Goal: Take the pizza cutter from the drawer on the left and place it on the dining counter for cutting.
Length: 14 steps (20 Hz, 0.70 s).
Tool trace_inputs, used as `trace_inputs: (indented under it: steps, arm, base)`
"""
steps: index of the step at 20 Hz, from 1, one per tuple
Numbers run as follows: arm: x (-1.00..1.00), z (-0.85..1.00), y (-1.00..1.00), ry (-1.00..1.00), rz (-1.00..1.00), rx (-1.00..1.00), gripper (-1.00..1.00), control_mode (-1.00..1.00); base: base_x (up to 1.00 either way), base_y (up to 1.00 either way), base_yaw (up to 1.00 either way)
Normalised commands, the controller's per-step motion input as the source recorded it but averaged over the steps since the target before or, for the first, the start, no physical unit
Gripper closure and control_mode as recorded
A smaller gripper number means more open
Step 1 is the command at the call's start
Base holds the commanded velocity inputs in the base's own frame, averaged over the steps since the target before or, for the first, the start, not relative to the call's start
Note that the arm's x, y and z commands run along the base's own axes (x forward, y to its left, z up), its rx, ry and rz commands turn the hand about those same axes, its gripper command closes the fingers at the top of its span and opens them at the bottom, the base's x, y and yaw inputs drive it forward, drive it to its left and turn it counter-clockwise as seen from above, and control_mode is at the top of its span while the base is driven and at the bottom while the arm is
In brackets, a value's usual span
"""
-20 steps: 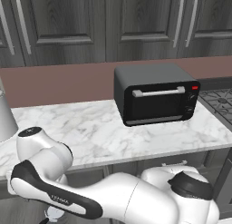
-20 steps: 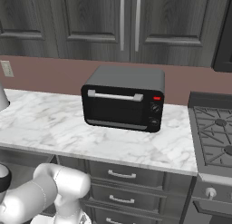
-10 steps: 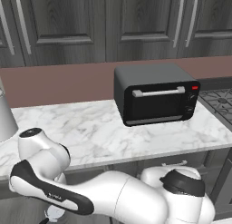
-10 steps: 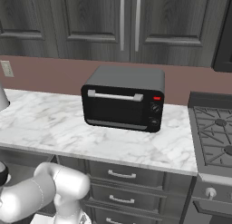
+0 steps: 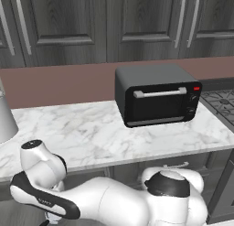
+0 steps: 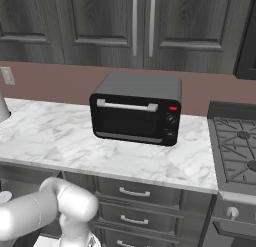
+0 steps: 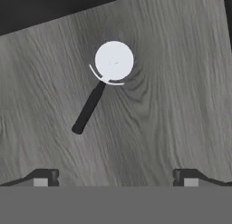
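Looking down, we see the pizza cutter ahead of our claw, left of centre, handle slanting back-left; jaws spread wide, empty.

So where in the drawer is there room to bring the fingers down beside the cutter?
The drawer floor is bare on all sides of the pizza cutter, widest on the hand view's right of it. Its black handle has clear wood on both long sides. The open gripper has nothing crowding it.
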Motion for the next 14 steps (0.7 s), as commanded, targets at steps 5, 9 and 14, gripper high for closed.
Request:
trace_inputs:
  steps: [5,9,14]
  arm:
    - [0.04,-0.72,0.23,-0.02,0.00,-0.06,-1.00,-1.00]
    - [0.00,-0.58,0.18,-0.07,0.00,-0.01,-1.00,-1.00]
    - [0.02,-0.30,0.06,-0.02,0.00,0.00,-1.00,-1.00]
  base:
    - [0.00,0.00,0.00]
    - [0.00,0.00,0.00]
    - [0.00,0.00,0.00]
